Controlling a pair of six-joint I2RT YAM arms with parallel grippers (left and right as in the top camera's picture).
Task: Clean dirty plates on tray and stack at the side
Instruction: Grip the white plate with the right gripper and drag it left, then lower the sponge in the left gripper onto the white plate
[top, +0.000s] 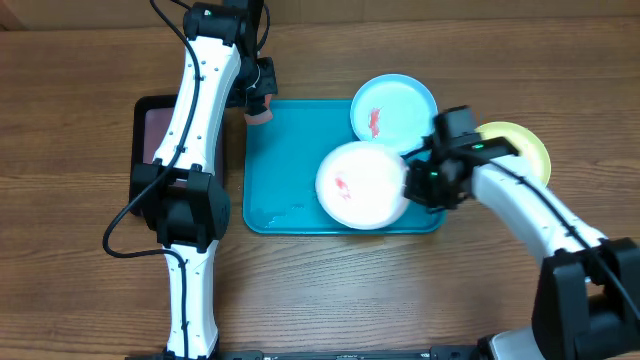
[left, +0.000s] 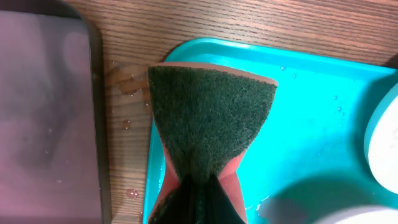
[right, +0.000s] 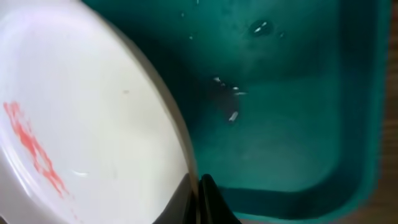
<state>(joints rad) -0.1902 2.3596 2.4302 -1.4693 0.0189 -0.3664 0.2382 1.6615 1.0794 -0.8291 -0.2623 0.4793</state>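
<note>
- The right fingers (right: 208, 202) pinch the right rim of the white plate (top: 362, 185), probably to steady it for wiping. Its smeared face looks up. It is lifted off the tray.
- The left fingers (left: 199, 205) pinch a sponge (left: 211, 112) by its middle. The green scouring face fans away from them, over the tray's far left corner, well apart from the plate.
- The tray (top: 290, 170) lies with its long axis left to right on the counter (top: 80, 290).
- The smeared blue plate (top: 393, 108) sits at the far right corner.
- The yellow-green plate (top: 520, 145) lies off the tray, right, likely starting the stack.
</note>
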